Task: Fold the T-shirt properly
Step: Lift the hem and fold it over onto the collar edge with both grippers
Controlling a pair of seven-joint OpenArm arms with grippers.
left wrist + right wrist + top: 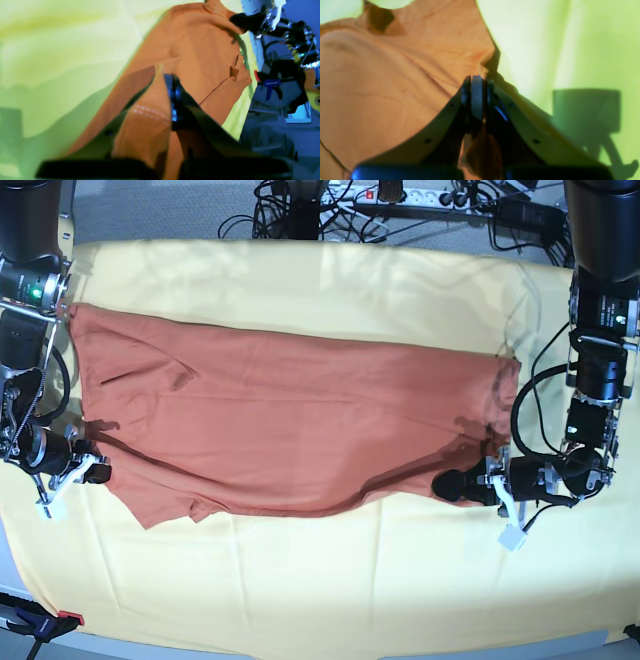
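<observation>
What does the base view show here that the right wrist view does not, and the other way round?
Only the base view shows the whole T-shirt stretched across the yellow cloth, both arms at once with the left gripper at one end, and the cables behind the table. Only the right wrist view shows close up that the right gripper has its jaws shut on a pinch of orange fabric, with the arm's shadow on the cloth. Both show the T-shirt lying on the yellow cloth.
</observation>
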